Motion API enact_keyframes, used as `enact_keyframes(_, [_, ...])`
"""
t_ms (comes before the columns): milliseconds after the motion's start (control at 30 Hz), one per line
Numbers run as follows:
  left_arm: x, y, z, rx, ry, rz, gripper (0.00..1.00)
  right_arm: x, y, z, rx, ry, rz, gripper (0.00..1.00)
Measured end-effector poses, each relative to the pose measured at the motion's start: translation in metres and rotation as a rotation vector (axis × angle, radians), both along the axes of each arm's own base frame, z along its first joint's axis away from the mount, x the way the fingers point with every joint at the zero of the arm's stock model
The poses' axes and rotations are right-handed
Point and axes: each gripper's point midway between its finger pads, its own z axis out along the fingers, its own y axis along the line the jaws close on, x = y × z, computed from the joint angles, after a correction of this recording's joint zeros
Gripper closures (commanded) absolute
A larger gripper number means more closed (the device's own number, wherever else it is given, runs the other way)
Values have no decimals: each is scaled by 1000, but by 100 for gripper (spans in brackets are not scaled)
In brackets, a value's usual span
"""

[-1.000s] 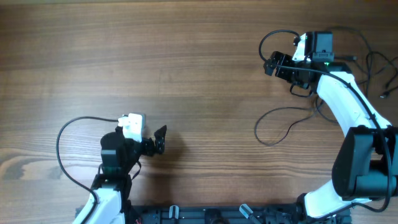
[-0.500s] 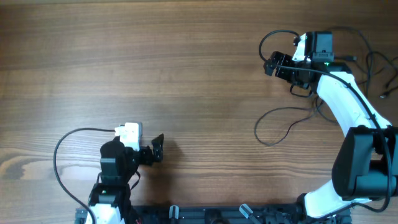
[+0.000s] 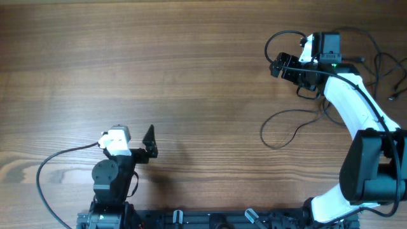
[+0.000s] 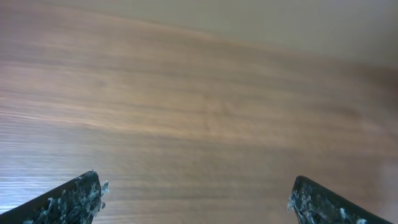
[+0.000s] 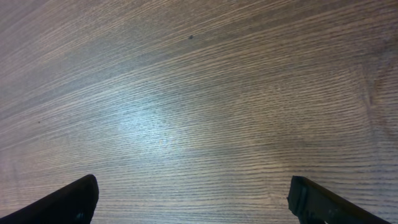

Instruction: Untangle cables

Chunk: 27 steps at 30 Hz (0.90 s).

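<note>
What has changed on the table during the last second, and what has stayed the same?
The left gripper drew back to the left, toward its own base, open and holding nothing. The right gripper, also open and empty, and the thin cables near it stayed where they were.

This looks like a robotics lab or test bench. A plain wood-grain counter point(image 3: 191, 76) fills the overhead view, and two robot arms stand at its near edge, the left arm point(image 3: 107, 178) dark with a white wrist block, the right arm point(image 3: 350, 95) in white and black shells with a small green light point(image 3: 332, 64) lit near its wrist. A black mounting rail point(image 3: 210, 219) runs along that edge. A thick black lead point(image 3: 38, 181) loops from the left arm, and thin black cords point(image 3: 286, 130) lie loose on the wood.
</note>
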Motion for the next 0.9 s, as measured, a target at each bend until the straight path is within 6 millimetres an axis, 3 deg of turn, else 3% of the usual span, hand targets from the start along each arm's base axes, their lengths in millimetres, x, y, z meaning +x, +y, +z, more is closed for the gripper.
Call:
enact_keyframes(200, [0, 26, 19, 8, -85, 116, 0, 0, 0, 0, 0, 0, 0, 0])
enact_keyframes(400, [-4, 31, 45, 23, -198, 137, 0, 0, 0, 0, 0, 0, 0, 0])
enact_keyframes(900, [-4, 30, 46, 24, -200, 136, 0, 0, 0, 0, 0, 0, 0, 0])
